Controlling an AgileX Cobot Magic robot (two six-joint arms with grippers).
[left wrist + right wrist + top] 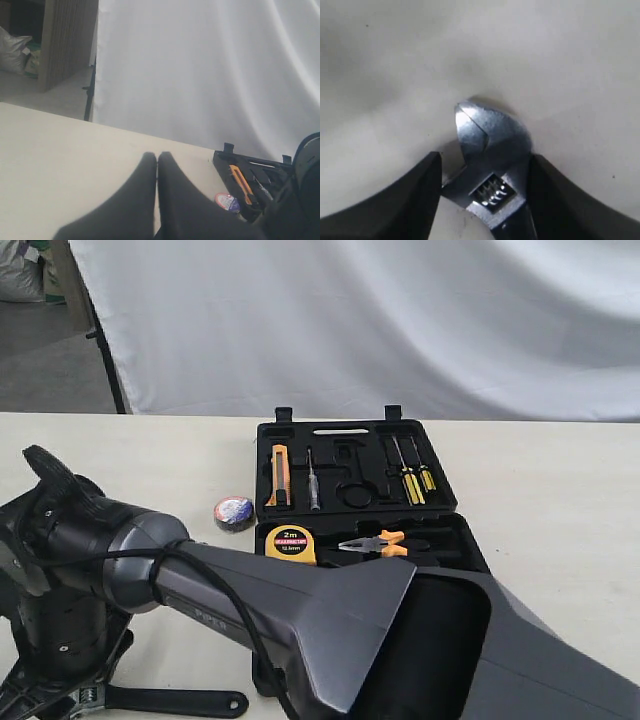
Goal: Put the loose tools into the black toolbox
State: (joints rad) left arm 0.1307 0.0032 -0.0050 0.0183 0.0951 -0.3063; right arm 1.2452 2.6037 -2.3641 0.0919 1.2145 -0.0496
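Observation:
The adjustable wrench (492, 145) lies on the pale table. Its silver head sits between the fingers of my right gripper (485, 156), which touch it on both sides. In the exterior view its black handle (175, 702) lies at the near left edge, under my right arm (300, 610), which reaches across from the right. The small black tape roll (233, 512) (227, 201) lies on the table just left of the black toolbox (262, 432) (223, 161), which stands open. My left gripper (158, 157) hangs shut and empty above bare table, left of the roll.
Inside the toolbox are a yellow tape measure (290, 543), orange-handled pliers (378, 543), an orange utility knife (278, 476) and yellow-handled screwdrivers (416, 483). A white sheet (350, 320) hangs behind the table. The right arm hides the box's near edge.

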